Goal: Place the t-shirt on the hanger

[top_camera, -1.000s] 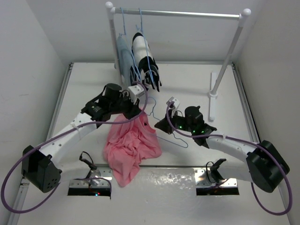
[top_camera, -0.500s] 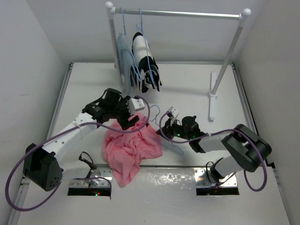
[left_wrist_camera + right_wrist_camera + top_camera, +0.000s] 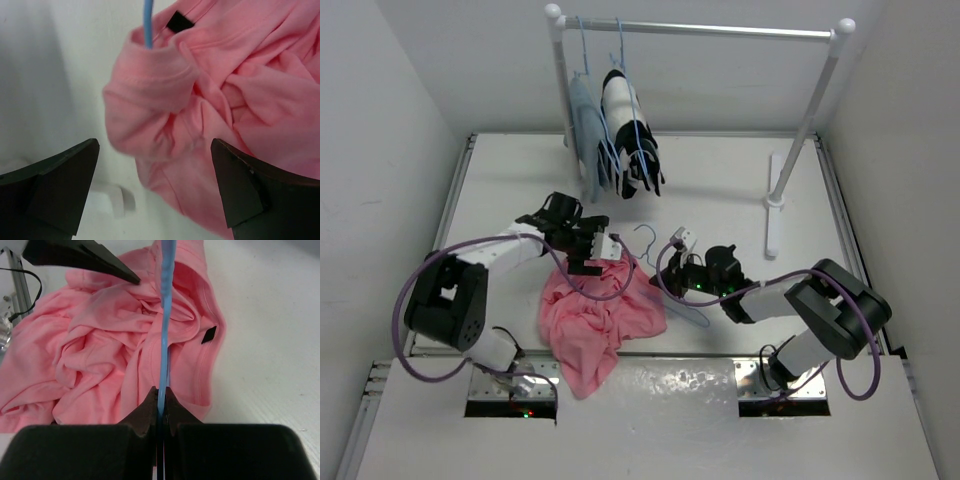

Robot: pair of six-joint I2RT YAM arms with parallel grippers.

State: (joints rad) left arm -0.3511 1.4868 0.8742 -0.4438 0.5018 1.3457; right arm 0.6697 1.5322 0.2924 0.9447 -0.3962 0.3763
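Crumpled salmon-pink t-shirt (image 3: 600, 320) on table, thin light-blue hanger (image 3: 164, 330) poking into it

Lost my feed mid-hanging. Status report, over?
Left gripper open over t-shirt. Right gripper shut on hanger, wire running into a shirt fold. Striped garment hangs on far rack, apart.

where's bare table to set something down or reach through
Bare table between the hung garments and the rack foot, and left of those garments. Crowded in the middle: t-shirt, hanger, left claw, right claw.
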